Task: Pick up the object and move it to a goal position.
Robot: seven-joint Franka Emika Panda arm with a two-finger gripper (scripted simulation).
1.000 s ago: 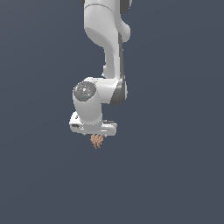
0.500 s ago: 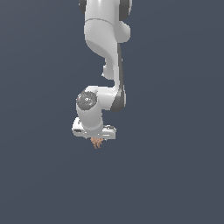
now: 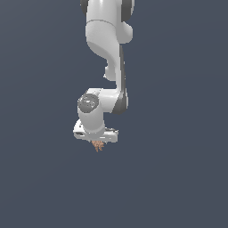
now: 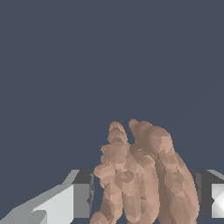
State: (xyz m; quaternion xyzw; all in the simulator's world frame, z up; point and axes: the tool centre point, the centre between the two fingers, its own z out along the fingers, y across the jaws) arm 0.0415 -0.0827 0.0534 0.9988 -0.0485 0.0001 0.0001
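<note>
The object [image 3: 98,145] is a small tan-brown bumpy clump with finger-like lobes. In the exterior view it rests on the surface just under the white gripper [image 3: 97,141], narrower than the gripper's body. In the wrist view the object [image 4: 142,179] fills the space between the two fingers [image 4: 83,194], which press on it from either side. The gripper is shut on the object and has not yet lifted it off the surface.
The white arm [image 3: 107,53] comes down from the top of the exterior view. All around is a plain dark grey-blue background [image 3: 178,178] with no other objects or edges in sight.
The arm has moved the gripper slightly downward. The gripper has just closed on the object.
</note>
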